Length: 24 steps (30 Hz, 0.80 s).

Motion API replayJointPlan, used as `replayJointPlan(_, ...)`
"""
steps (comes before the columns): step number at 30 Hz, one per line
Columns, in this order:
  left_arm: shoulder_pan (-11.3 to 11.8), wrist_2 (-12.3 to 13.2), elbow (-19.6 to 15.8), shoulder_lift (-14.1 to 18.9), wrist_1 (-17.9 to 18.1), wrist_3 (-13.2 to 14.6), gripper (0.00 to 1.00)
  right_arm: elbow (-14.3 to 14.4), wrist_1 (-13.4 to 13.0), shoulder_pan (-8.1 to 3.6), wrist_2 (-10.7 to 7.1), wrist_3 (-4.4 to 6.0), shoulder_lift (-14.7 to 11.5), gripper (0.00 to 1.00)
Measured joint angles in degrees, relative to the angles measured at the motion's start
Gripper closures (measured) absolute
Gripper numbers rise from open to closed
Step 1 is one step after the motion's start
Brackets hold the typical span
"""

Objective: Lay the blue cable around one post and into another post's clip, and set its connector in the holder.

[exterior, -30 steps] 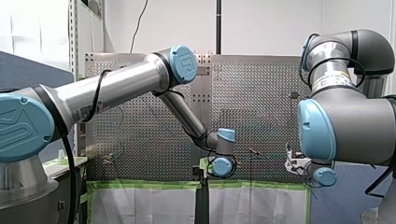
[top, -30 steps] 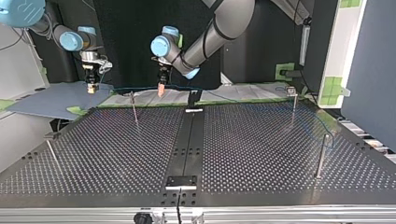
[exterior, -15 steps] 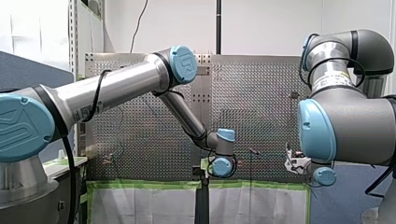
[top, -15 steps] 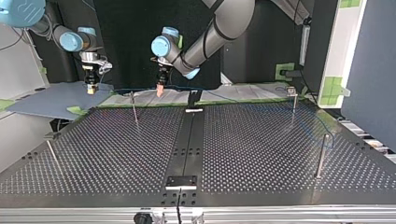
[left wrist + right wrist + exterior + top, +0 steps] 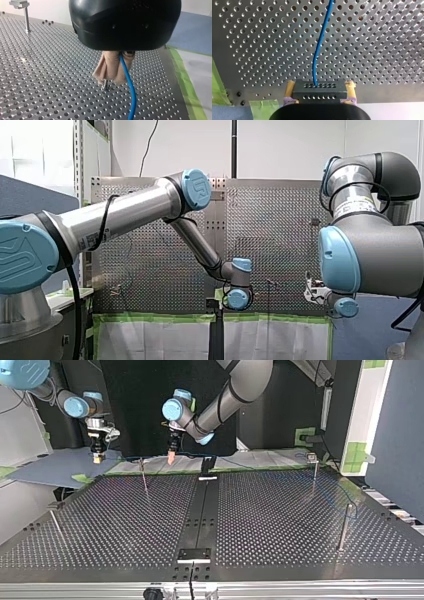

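Observation:
The blue cable (image 5: 240,466) runs along the far edge of the perforated table (image 5: 125,525) in the top view. My left gripper (image 5: 171,456) holds it with beige pads (image 5: 110,70) shut on the blue cable (image 5: 130,95), just above the table. My right gripper (image 5: 97,456), at the top view's left, hangs over the table's edge. Its yellow fingers (image 5: 290,88) are shut on the black connector (image 5: 319,91), from which the cable (image 5: 319,50) leads away. A thin post (image 5: 144,476) stands between the two grippers.
A clip-topped post (image 5: 314,466) and a taller post (image 5: 344,527) stand at the top view's right, another post (image 5: 55,522) at its left. Black holders sit on the centre strip, one far (image 5: 207,467) and one near (image 5: 195,555). Green tape (image 5: 183,82) edges the table.
My right gripper has shifted slightly with the connector. My left arm has stayed in place on the cable.

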Motion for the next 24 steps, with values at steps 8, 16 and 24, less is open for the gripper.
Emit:
replayJointPlan(8, 0.0, 0.1, 0.0, 0.0, 0.0, 1.1, 1.00, -0.2, -0.4, 0.27, 0.20, 0.42, 0.0, 1.00)
replayJointPlan(16, 0.1, 0.1, -0.2, 0.0, 0.0, 1.5, 1.00, -0.3, -0.6, 0.04, 1.90, 1.39, 0.1, 1.00)
replayJointPlan(24, 0.5, 0.1, -0.2, 0.0, 0.0, 1.5, 1.00, -0.6, -0.3, -0.26, 3.01, 1.93, 0.2, 1.00)
